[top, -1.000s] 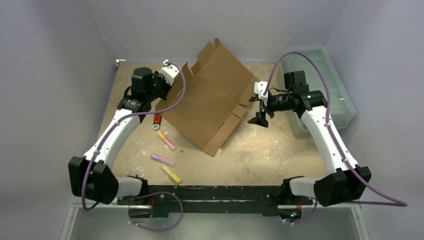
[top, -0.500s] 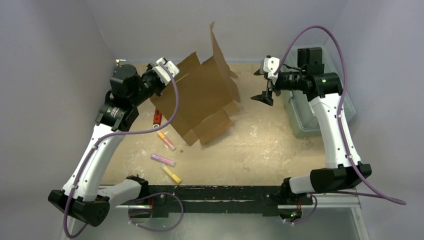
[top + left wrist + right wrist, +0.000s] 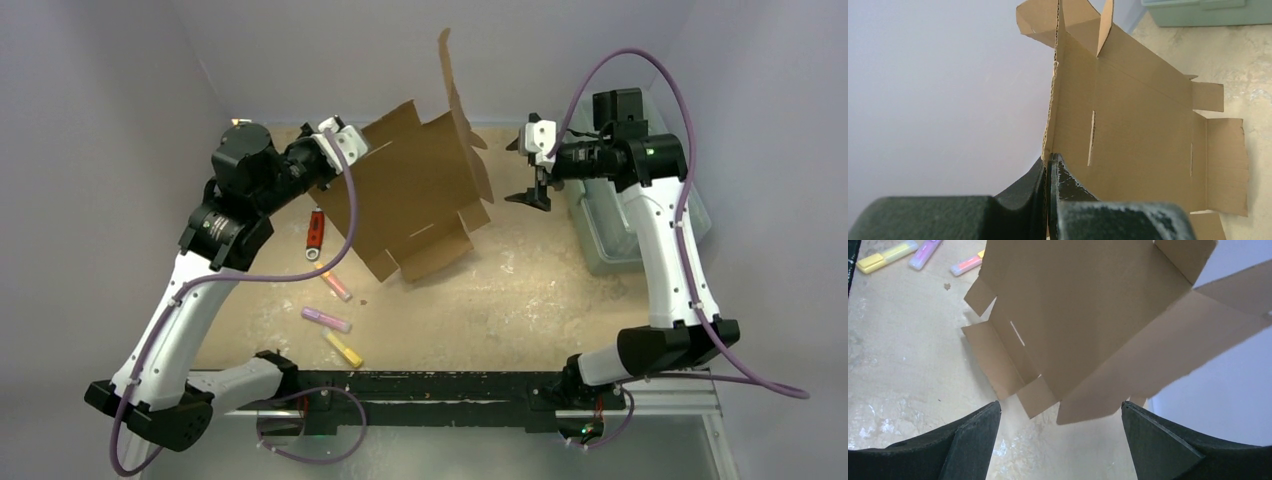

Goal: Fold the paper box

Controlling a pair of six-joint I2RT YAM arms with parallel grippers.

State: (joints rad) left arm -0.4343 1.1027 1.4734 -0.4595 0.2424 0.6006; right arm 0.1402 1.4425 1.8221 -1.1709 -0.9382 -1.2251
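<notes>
The paper box (image 3: 415, 195) is an unfolded brown cardboard blank with flaps and slots, held tilted up above the middle of the table. My left gripper (image 3: 345, 152) is shut on its left edge; in the left wrist view the jaws (image 3: 1049, 167) pinch the corrugated edge of the box (image 3: 1143, 145). One flap stands upright at the back. My right gripper (image 3: 530, 172) is open and empty just right of the box, not touching it. In the right wrist view its fingers (image 3: 973, 432) frame the box (image 3: 1088, 315) ahead.
A translucent pale-green bin (image 3: 640, 215) stands at the right, behind my right arm. A red tool (image 3: 315, 235) and several highlighter pens (image 3: 325, 319) lie on the table at the left front, the pens also in the right wrist view (image 3: 885, 255).
My left gripper has lifted and swung the box from lying slanted to standing more upright. My right arm rose and moved back. The red tool is now uncovered.
</notes>
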